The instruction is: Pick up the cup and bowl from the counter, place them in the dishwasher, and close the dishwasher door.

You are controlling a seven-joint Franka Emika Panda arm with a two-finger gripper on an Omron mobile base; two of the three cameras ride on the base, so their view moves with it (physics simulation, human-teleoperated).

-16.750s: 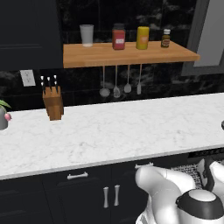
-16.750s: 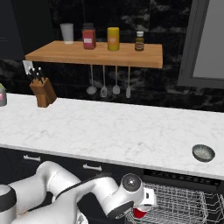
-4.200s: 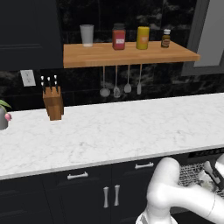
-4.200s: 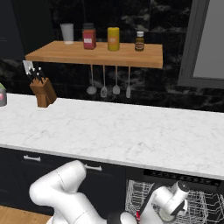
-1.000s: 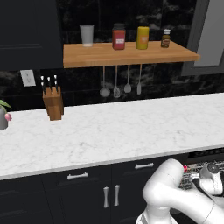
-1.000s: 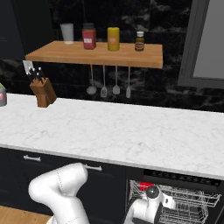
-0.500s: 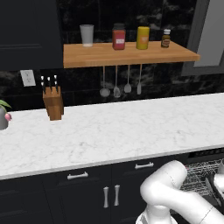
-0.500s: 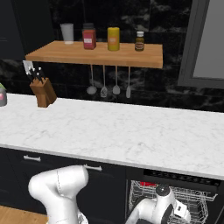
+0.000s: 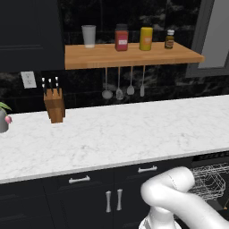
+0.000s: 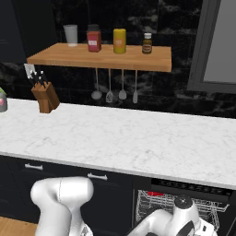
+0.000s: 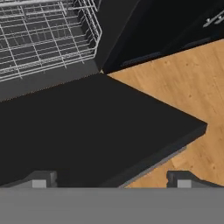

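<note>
closing the dishwasher door (image 11: 92, 131) is judged to be the step in hand, since no cup or bowl is seen on the counter (image 9: 116, 134) and a red item shows in the rack (image 10: 184, 203) from the right base view. in the hand view the door is seen lying open and flat, a black panel reaching out over the wooden floor (image 11: 183, 92), with the grey wire rack (image 11: 43, 35) beyond it. the gripper (image 11: 111, 177) is held with its fingertips spread wide and nothing between them, just above the door's outer edge. the door would best be caught from beneath its free edge and swung upward on its hinge, with the push kept square so the fingers are not slid off the thin silver edge.
</note>
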